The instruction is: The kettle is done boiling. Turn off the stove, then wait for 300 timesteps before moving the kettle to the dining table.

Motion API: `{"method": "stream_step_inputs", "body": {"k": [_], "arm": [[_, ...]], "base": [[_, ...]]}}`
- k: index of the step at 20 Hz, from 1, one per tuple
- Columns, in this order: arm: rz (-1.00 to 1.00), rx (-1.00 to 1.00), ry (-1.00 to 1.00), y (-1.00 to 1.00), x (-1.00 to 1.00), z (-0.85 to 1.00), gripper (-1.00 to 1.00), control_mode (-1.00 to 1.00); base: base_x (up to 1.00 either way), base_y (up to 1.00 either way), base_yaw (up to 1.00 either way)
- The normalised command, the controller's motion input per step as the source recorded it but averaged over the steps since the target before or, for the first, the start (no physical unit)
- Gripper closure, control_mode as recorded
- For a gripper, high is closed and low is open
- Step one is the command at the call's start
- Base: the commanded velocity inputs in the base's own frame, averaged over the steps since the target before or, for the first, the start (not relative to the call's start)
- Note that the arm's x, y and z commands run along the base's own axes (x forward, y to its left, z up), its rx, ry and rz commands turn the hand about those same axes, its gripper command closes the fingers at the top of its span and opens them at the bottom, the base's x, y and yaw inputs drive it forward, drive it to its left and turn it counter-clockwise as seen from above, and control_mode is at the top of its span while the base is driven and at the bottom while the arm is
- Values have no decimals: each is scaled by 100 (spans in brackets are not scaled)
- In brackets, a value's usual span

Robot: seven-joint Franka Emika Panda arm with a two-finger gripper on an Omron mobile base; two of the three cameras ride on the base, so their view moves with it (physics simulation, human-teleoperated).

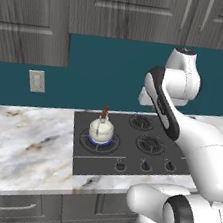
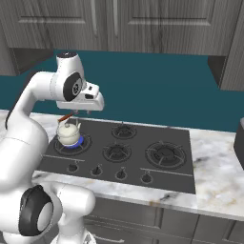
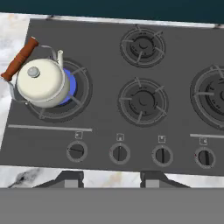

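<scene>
Above stove (image 3: 131, 87), gripper (image 3: 111, 178) facing down.

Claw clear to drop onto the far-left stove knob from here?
Probably yes. The claw hangs above the stove's front edge, nothing lies between it and the far-left knob, and the kettle sits behind, over a blue flame.

A kitchen: black gas stove (image 1: 128, 149) set in a marble worktop (image 1: 22, 145), grey cabinets (image 1: 124, 6) above.

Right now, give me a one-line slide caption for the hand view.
Cream kettle sits on the stove's front-left burner over a blue flame, above four knobs.
</scene>
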Motion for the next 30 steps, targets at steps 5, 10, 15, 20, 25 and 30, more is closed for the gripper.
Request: {"method": "stream_step_inputs", "body": {"k": [5,10,15,20,25,30], "arm": [[2,-1,-8,1,-31,0,-100,-100],[9,-1,-4,9,-34,-6,-100,-100],[12,0,0,9,-30,-20,-100,-100],[12,-1,0,15,-9,-30,-100,-100],[13,-3,0,13,-1,-32,-100,-100],[15,-3,0,10,-3,-31,-100,-100]], "base": [[0,0,0],[0,0,0],[0,0,0],[0,0,0],[0,0,0],[0,0,0]]}}
